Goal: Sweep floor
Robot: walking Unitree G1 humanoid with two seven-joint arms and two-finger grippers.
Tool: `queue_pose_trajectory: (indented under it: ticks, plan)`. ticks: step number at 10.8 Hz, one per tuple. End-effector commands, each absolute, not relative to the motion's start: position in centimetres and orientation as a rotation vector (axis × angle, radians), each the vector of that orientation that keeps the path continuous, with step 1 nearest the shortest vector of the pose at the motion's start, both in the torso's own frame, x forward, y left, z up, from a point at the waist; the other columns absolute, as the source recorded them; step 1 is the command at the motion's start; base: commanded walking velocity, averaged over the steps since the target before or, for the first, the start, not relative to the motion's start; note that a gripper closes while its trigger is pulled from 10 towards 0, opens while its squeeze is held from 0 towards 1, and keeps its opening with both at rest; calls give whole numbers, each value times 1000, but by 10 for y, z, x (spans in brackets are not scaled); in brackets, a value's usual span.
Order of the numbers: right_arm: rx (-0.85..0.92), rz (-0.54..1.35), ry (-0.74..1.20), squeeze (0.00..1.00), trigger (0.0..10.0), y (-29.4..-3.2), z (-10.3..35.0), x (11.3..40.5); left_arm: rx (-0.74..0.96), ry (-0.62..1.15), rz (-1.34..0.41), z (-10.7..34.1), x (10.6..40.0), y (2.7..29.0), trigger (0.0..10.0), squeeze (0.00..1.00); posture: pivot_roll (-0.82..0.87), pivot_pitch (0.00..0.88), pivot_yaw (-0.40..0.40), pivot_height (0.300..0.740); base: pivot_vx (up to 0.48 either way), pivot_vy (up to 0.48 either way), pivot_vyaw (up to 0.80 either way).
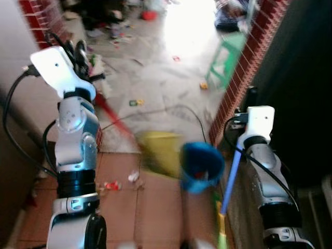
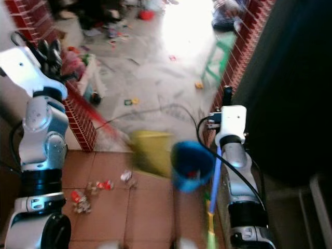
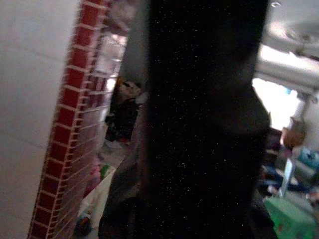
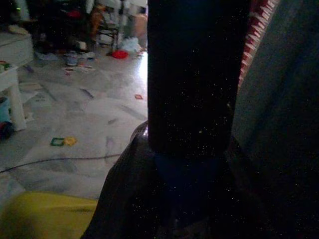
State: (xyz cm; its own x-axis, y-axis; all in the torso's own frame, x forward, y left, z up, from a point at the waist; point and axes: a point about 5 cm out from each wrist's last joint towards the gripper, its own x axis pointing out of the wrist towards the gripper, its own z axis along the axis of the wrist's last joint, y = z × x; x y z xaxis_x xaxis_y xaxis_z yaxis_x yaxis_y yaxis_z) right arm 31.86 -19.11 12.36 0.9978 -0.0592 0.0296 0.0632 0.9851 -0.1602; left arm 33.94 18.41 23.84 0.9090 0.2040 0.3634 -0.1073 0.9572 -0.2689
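Left hand point(image 1: 85, 59) grips the red dustpan handle point(image 1: 111, 116), angling the yellow dustpan toward floor litter point(image 1: 111, 185) at 7 o'clock. Right hand point(image 1: 249, 101) holds the blue-handled broom.

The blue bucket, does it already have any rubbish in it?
Yes, a little: a small red scrap lies inside the blue bucket. The image is blurred, so how much more cannot be told.

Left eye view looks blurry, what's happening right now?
The robot is mid-sweep in a doorway. Its left gripper holds up a red-handled dustpan whose yellow pan is blurred over the tiled floor. The right arm holds the blue pole of a broom. Scraps of litter lie near the left arm, with more on the grey floor beyond.
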Motion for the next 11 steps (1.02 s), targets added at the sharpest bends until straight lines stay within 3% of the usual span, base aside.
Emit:
queue_pose_trajectory:
  ticks: [1, 9, 11]
  plan:
    - [-152, -39, -68, 0, 10000, -183, 133, 322, -235, -495, 182, 258, 335, 191, 10000, 0, -28, 7, -19, 740, 480, 0, 0]
    - [-149, -40, -70, 0, 10000, -183, 133, 325, -251, -480, 166, 253, 334, 183, 10000, 0, -22, 4, -22, 740, 456, 0, 0]
    - [-154, -40, -70, 0, 10000, -183, 134, 326, -233, -480, 127, 252, 333, 177, 10000, 0, -21, 3, -23, 740, 0, 0, 0]
